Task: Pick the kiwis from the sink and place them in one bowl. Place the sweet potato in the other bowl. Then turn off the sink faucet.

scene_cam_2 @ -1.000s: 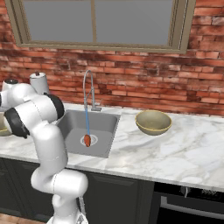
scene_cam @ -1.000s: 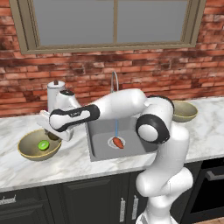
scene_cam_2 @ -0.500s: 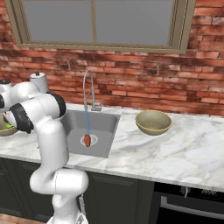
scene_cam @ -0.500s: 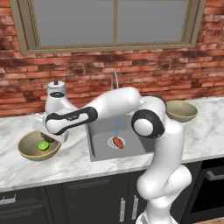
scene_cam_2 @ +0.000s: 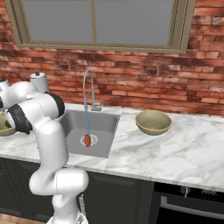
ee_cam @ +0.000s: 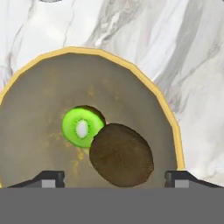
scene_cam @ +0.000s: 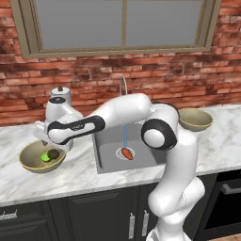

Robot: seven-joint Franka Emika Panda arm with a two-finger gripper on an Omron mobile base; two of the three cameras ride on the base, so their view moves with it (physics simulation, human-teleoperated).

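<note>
My gripper [ee_cam: 113,176] hangs open just above the left olive-gold bowl [ee_cam: 144,83], its fingertips [ee_cam: 49,178] set wide apart. Inside that bowl the dark brown kiwi [ee_cam: 121,155] lies free against the bright green kiwi [ee_cam: 81,127]. From the left base view the hand [scene_cam: 47,141] sits over this bowl [scene_cam: 33,164] on the marble left of the sink [scene_cam: 108,141]. The orange-red sweet potato [scene_cam: 126,153] [scene_cam_2: 87,140] rests on the drain. Water runs from the chrome faucet [scene_cam: 123,84] [scene_cam_2: 87,83]. The other bowl [scene_cam: 195,118] [scene_cam_2: 153,121] stands right of the sink with nothing in it.
A white cylindrical holder [scene_cam: 59,106] [scene_cam_2: 38,81] stands close behind the left bowl, by the brick wall. My own arm spans the back of the sink. Dark cabinet fronts run below the counter edge.
The hand has swung further left, over the left bowl. The brown kiwi now lies in the bowl beside the green one.
</note>
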